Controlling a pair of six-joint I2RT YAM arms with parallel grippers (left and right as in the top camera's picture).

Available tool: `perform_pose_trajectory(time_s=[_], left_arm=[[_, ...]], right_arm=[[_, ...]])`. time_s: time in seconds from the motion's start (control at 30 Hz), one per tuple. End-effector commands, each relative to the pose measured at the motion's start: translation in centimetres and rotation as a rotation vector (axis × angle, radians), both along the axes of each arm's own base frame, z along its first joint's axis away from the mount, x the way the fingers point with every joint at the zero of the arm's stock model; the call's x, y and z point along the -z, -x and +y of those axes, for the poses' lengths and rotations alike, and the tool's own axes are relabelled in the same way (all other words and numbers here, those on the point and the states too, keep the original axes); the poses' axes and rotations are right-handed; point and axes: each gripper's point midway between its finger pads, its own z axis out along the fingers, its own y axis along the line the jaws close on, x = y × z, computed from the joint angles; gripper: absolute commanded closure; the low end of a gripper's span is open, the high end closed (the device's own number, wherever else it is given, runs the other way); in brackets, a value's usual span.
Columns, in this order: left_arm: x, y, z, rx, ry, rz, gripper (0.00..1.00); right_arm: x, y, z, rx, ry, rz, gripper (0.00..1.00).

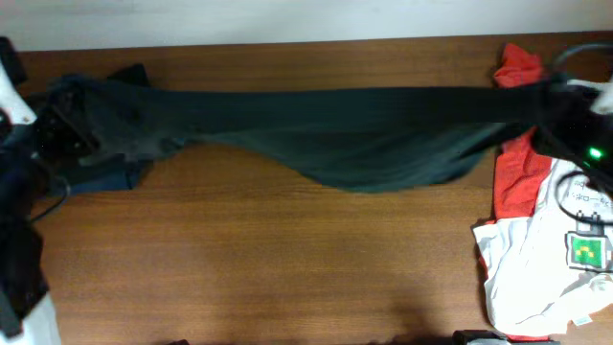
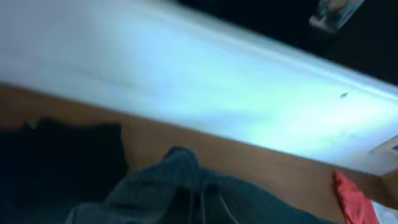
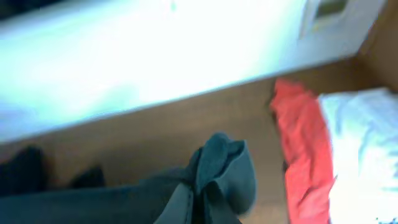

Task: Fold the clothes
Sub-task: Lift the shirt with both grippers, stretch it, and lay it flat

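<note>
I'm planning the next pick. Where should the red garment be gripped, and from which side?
Probably the red garment's exposed left edge, from above over the bare table: it lies flat, the white garment borders its right, the stretched dark garment crosses its top.

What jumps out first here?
A dark garment is pulled into a long taut band across the far half of the table, running from its left edge to its right. Next comes the bright red garment at the right edge, with a white garment spread in front of it.
</note>
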Motion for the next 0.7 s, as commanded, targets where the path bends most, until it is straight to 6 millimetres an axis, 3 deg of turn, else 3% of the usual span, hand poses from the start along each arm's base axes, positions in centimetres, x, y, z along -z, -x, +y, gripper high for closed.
perform_pose_trajectory(time_s=[0.0, 0.07, 0.17, 0.33, 0.37, 0.5, 0.57, 0.6, 0.67], left_arm=[[-3.6, 1.7, -0.5, 0.018, -0.099, -0.13, 1.0], [-3.7, 1.3, -0.3, 0.023, -0.12, -0.138, 1.0], [-1.4, -1.8, -0.8, 0.072, -0.092, -0.063, 1.0], [4.8, -9.8, -3.0, 0.188, -0.081, 0.083, 1.0], [6.6, -12.6, -3.3, 0.21, -0.088, 0.096, 1.0], [9.0, -20.6, -3.4, 0.227, -0.108, 0.002, 1.0], [8.0, -23.8, -3.2, 0.211, -0.102, -0.117, 1.0], [6.0, -24.8, -2.6, 0.17, -0.069, -0.21, 1.0], [1.9, -25.1, -1.8, 0.117, -0.053, -0.35, 1.0]], right_arm=[[-3.1, 1.5, -2.1, 0.103, 0.079, -0.092, 0.96], [-3.4, 1.1, -2.3, 0.103, 0.091, -0.104, 0.96], [-1.4, -1.9, -2.4, 0.1, 0.09, -0.028, 0.96], [4.7, -8.9, -2.9, 0.091, 0.087, 0.162, 0.96], [6.8, -11.5, -3.1, 0.089, 0.086, 0.208, 0.96], [10.0, -19.4, -3.7, 0.094, 0.081, 0.174, 0.96], [8.5, -22.1, -3.9, 0.113, 0.061, 0.058, 0.96], [5.4, -23.2, -4.3, 0.138, 0.031, -0.074, 0.96], [0.3, -23.1, -5.2, 0.173, -0.012, -0.252, 0.96]])
